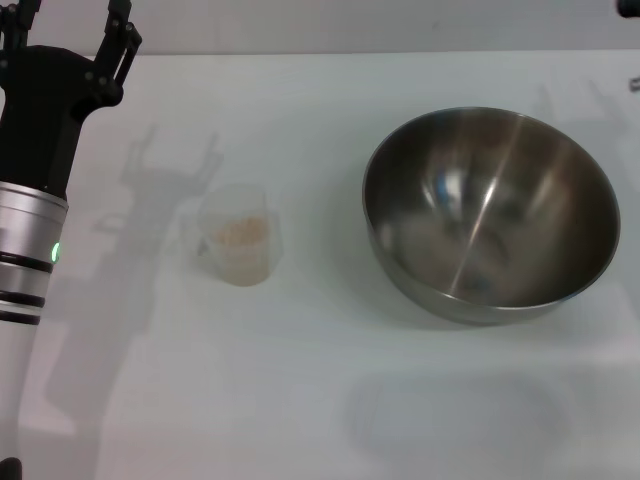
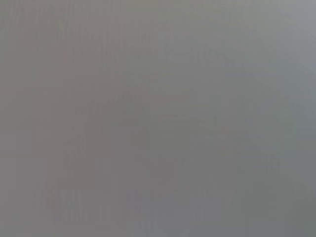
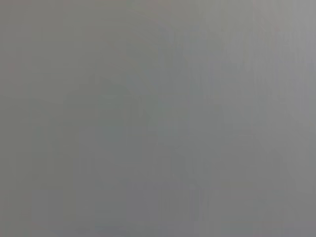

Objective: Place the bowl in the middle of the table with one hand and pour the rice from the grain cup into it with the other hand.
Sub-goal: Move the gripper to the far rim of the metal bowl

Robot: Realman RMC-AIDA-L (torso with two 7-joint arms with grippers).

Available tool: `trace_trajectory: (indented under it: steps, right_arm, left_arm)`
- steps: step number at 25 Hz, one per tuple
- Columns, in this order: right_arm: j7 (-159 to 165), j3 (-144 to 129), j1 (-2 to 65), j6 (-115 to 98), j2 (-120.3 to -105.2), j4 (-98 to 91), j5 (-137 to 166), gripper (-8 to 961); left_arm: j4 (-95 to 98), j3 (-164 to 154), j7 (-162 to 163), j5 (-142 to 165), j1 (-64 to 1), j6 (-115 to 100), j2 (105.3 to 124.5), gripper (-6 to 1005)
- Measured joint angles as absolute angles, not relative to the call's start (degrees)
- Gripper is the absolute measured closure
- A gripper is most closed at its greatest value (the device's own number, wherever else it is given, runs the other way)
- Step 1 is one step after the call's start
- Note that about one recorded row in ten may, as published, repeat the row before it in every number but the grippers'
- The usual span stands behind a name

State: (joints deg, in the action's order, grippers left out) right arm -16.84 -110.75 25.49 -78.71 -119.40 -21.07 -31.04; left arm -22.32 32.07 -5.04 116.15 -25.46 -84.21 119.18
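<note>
The left gripper, fingers apart, hovered at the far left of the surface; the cup of rice stood nearer, rightward; the bowl sat right; the right gripper was unseen.

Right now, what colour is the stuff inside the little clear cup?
Pale beige rice, best seen in the head view.

Bare white table open along the near edge, grain cup standing left of centre, wide steel bowl filling the right, clear gap between them, left gripper raised at far left
</note>
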Motion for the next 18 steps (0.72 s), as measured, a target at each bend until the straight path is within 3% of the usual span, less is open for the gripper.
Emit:
trace_trajectory:
  steps: [8,16,18]
  right_arm:
    - [-14.39,-107.92,16.06,-41.0,-119.31,-54.73,-30.84,320]
    - [-12.19,-102.48,15.59,-2.78,-119.23,-74.99,-31.15,321]
    - [-11.59,-97.66,17.39,17.2,-119.12,-83.59,-31.19,321]
  left_arm:
    - [-22.16,32.16,-5.0,116.17,-25.19,-84.28,119.18,175]
    - [-21.65,32.17,-4.93,116.05,-24.93,-84.43,119.11,175]
    - [-21.53,32.21,-4.91,115.91,-24.84,-84.47,119.07,174]
